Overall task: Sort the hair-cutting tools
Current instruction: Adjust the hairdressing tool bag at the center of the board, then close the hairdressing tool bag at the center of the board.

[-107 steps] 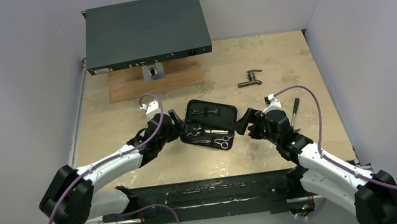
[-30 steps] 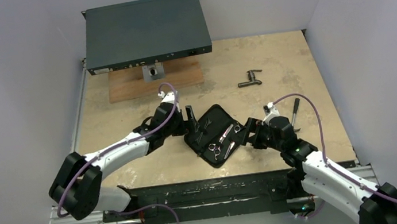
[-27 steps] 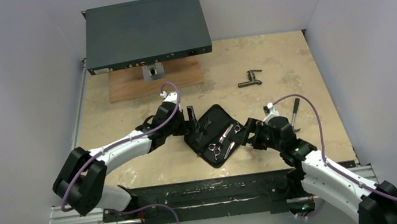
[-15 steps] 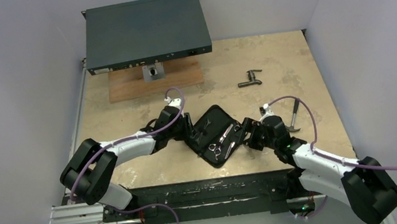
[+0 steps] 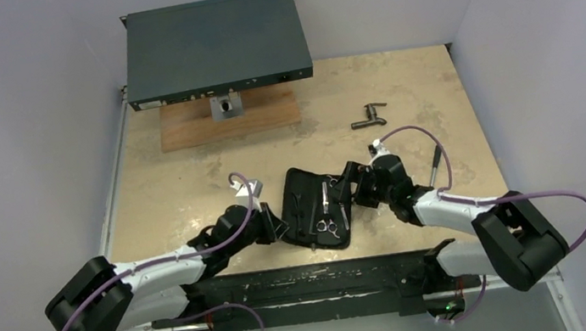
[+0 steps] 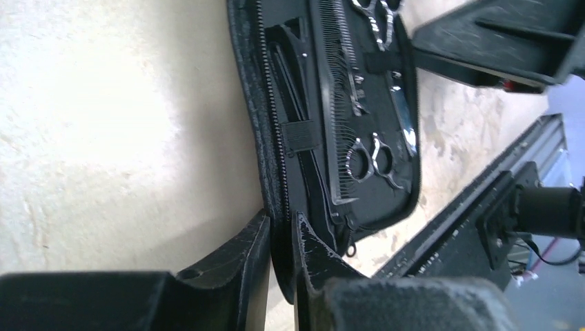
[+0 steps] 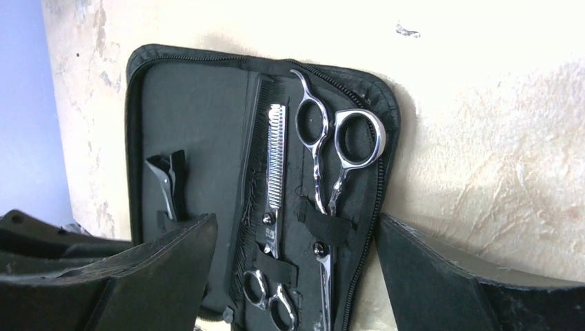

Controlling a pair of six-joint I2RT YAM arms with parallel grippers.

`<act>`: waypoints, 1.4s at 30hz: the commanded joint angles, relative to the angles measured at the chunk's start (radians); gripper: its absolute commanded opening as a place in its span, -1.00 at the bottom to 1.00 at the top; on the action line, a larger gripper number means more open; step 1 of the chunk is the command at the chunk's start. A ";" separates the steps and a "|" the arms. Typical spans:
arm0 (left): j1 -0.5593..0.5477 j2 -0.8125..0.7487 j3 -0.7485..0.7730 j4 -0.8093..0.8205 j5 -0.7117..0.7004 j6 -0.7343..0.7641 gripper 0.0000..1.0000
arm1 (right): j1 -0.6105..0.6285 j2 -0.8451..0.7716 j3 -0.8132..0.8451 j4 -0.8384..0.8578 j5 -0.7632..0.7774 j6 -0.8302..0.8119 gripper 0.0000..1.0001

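An open black zip case lies near the table's front edge and holds the hair-cutting tools under elastic straps. In the right wrist view I see silver scissors, toothed thinning scissors, a black comb and a black clip. My left gripper is shut on the case's zippered left edge. My right gripper stands open, its fingers either side of the case's right half without touching it.
A small hammer lies just right of my right arm. A dark T-shaped fitting sits farther back. A dark flat box rests on a wooden board at the back. A black rail borders the near edge.
My left gripper has closed on the case's edge and drawn back toward the near edge. The case has turned and shifted with it. My right gripper has come up to the case's right side.
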 commanded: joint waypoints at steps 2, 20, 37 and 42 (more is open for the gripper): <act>-0.056 -0.077 0.010 0.073 -0.045 -0.003 -0.65 | 0.000 0.050 0.043 0.007 -0.022 -0.052 0.69; -0.203 0.258 0.334 0.049 0.014 0.177 -0.27 | 0.000 -0.017 -0.029 0.018 -0.019 0.031 0.74; -0.268 0.520 0.436 0.101 0.080 0.180 -0.26 | -0.001 -0.253 -0.109 -0.092 0.098 0.151 0.82; -0.292 0.564 0.443 0.123 0.086 0.178 -0.26 | -0.002 -0.179 -0.123 -0.011 0.090 0.155 0.82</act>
